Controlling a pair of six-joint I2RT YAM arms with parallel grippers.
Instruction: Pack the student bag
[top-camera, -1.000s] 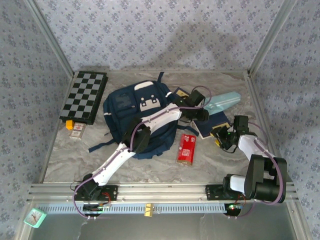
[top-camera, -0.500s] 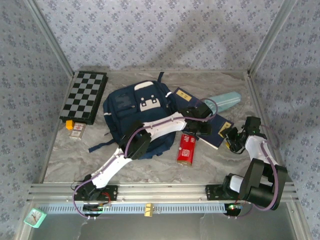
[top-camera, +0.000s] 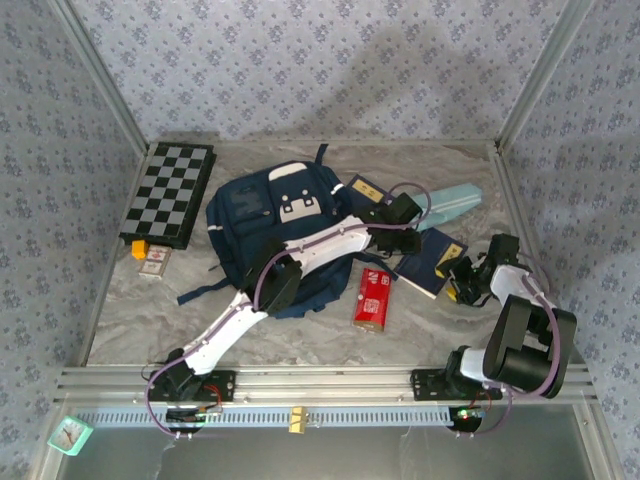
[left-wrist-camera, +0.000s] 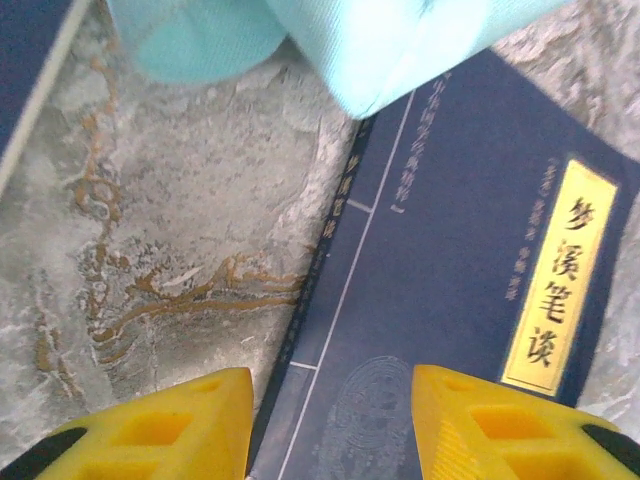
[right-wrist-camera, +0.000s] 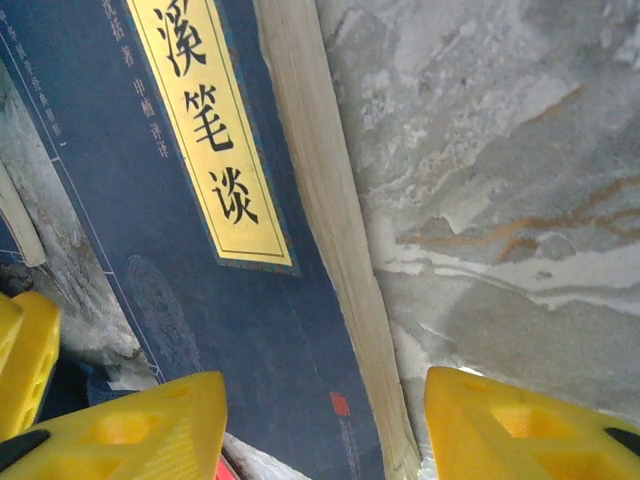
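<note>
The student bag (top-camera: 275, 225), navy with a white front patch, lies flat at mid-table. To its right a navy book with a yellow title label (top-camera: 430, 262) (left-wrist-camera: 470, 300) (right-wrist-camera: 190, 260) lies on the marble. My left gripper (top-camera: 398, 240) (left-wrist-camera: 330, 430) hovers open over the book's spine, one finger above the table and the other above the cover. My right gripper (top-camera: 466, 277) (right-wrist-camera: 325, 430) stands open at the book's opposite side, its fingers either side of the cream page edge (right-wrist-camera: 335, 250).
A light-blue pencil case (top-camera: 450, 205) (left-wrist-camera: 330, 40) lies just beyond the book. A second navy book (top-camera: 362, 188) lies by the bag. A red box (top-camera: 373, 297) lies in front of the bag. A chessboard (top-camera: 168, 193) lies far left, with small items (top-camera: 150, 257) beside it.
The right gripper has opened and drawn back to the right. The left gripper came nearer, to the book's left edge. The book now lies lower and further right.
</note>
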